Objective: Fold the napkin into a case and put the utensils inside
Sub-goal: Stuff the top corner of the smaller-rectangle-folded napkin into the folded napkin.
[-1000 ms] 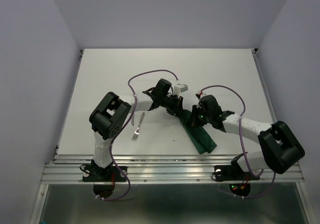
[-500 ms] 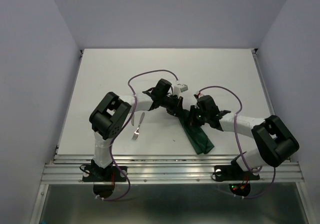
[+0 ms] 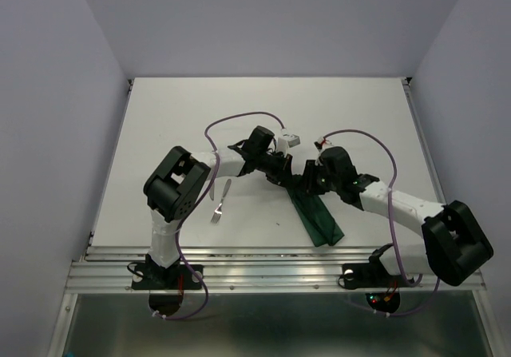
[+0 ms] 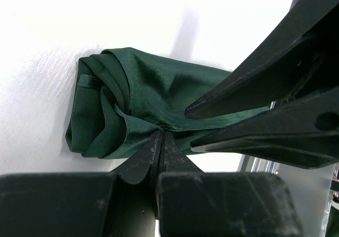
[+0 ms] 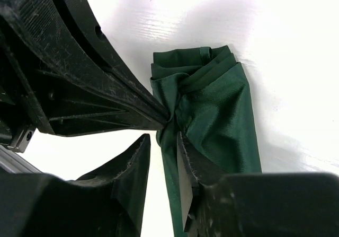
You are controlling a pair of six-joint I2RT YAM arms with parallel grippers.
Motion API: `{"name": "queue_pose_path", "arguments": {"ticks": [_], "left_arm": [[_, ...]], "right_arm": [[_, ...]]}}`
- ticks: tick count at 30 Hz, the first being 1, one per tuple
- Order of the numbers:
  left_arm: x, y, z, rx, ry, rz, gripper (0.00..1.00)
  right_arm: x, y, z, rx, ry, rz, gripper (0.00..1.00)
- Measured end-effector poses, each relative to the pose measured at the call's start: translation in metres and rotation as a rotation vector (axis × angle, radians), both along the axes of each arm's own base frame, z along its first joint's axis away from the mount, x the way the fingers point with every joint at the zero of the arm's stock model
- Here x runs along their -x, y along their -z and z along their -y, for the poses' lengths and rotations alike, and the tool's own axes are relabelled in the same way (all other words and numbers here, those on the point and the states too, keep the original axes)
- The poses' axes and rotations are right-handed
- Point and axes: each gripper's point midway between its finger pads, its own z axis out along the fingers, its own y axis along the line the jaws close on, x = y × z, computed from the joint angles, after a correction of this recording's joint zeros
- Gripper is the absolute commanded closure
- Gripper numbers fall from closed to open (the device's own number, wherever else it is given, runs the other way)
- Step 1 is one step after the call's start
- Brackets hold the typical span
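my left gripper [image 4: 160, 137] was clenched on a bunched fold at the far end of the napkin [image 4: 153, 88]. my right gripper [image 5: 162, 137] had its fingers parted on either side of the same edge of cloth. bare table showed in the gap beside the strip of green, so i judged it was gripping nothing. the two met almost tip to tip, the left gripper [image 3: 281, 173] coming in from the left and the right gripper [image 3: 308, 183] from the right.

from that meeting point the napkin [image 3: 321, 217] ran back toward me and a little to the right. it was a narrow folded strip flat on the table [image 3: 359, 117], with its long axis slanting to the near edge. the cloth therefore lay on the near side of both sets of fingers, and only its rumpled far end sat between them. i could not tell which end of the strip was the open one.

the utensils [image 3: 221, 200] lay well apart from the napkin, off to its left, just nearward of my left arm. their length also pointed at the near edge, but leaning left. fork tines showed at the near end, and i could not separate the knife from the fork. the left arm was plainly nearer to them, while the right would have had to cross the napkin.
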Motion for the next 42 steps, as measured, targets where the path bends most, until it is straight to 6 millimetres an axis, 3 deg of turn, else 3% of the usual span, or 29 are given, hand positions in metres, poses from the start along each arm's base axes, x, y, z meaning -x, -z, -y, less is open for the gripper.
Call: {"name": "queue_pose_path", "arguments": {"ticks": [12, 21, 24, 27, 32, 42], "left_arm": [[0.0, 0.0, 0.0, 0.002, 0.0, 0.001, 1.0], [-0.001, 0.0, 0.001, 0.003, -0.001, 0.0, 1.0], [-0.001, 0.0, 0.001, 0.003, -0.001, 0.0, 1.0], [-0.001, 0.0, 0.001, 0.003, -0.001, 0.0, 1.0], [-0.001, 0.0, 0.001, 0.003, -0.001, 0.001, 1.0], [-0.002, -0.001, 0.001, 0.007, -0.001, 0.006, 1.0]], "right_arm": [[0.016, 0.022, -0.004, 0.122, -0.083, -0.027, 0.61], [0.015, 0.038, -0.001, 0.184, -0.074, -0.049, 0.64], [0.014, 0.041, 0.001, 0.197, -0.066, -0.049, 0.67], [0.014, 0.043, 0.002, 0.208, -0.06, -0.048, 0.83], [0.013, 0.042, 0.002, 0.203, -0.047, -0.048, 0.99], [0.008, 0.039, 0.001, 0.185, -0.001, -0.044, 0.99]]}}
